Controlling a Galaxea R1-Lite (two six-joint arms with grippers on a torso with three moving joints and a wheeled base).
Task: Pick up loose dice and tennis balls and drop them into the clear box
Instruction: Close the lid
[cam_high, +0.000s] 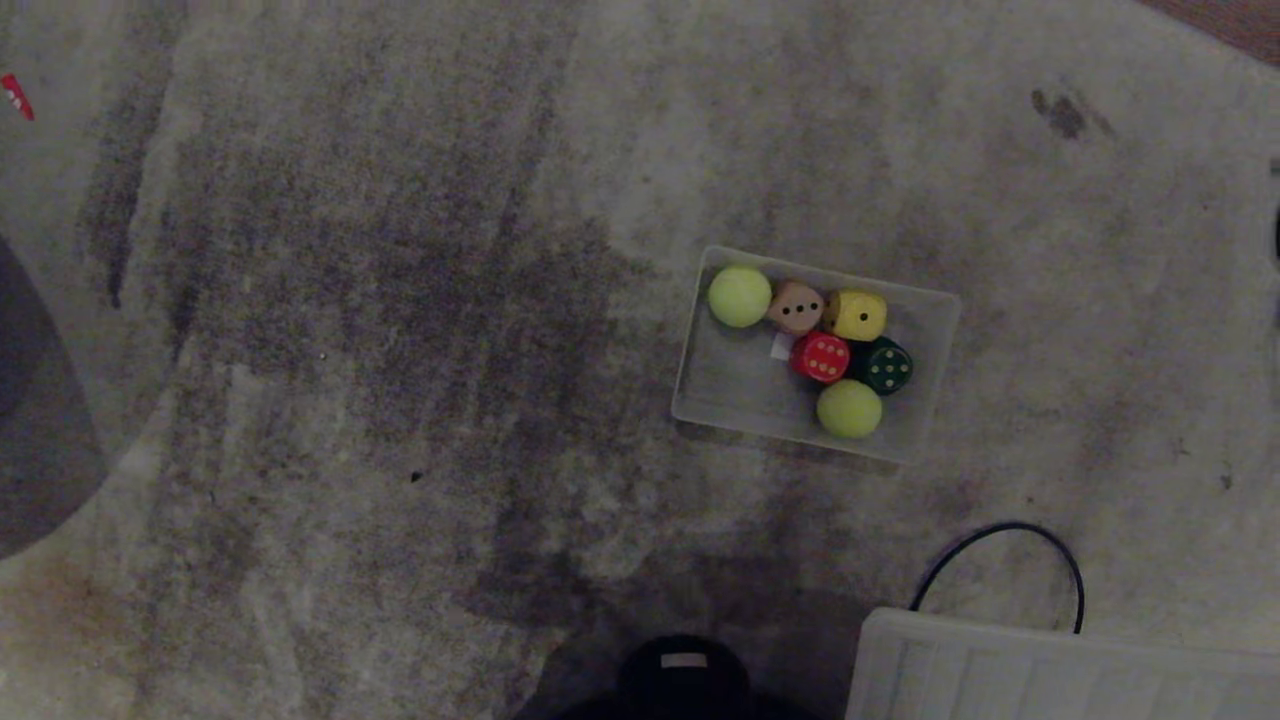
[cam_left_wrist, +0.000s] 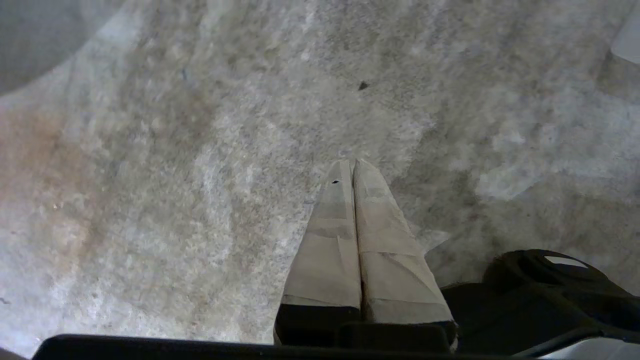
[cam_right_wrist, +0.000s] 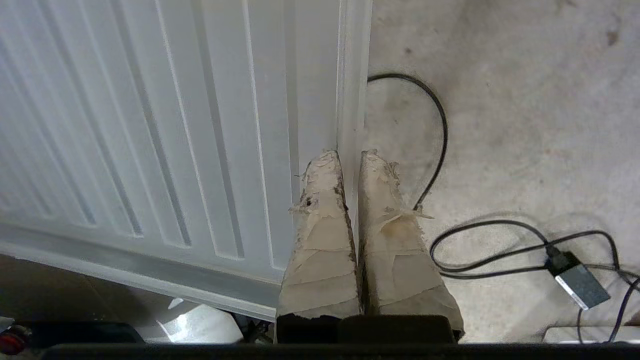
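The clear box (cam_high: 725, 385) lies on the carpet right of centre in the head view. Inside it are two tennis balls (cam_high: 739, 296) (cam_high: 849, 408) and the dice: tan (cam_high: 796, 307), yellow (cam_high: 856, 315), red (cam_high: 821, 357) and dark green (cam_high: 886, 366). Neither arm shows in the head view. My left gripper (cam_left_wrist: 353, 165) is shut over bare carpet, holding nothing. My right gripper (cam_right_wrist: 348, 156) is shut and empty, hanging over the edge of the ribbed lid (cam_right_wrist: 150, 130).
The ribbed lid (cam_high: 1060, 670) lies at the near right, with a black cable (cam_high: 1010, 530) looping beside it. More cables and a small grey adapter (cam_right_wrist: 580, 285) lie on the carpet. A dark rounded shape (cam_high: 35, 420) sits at the far left.
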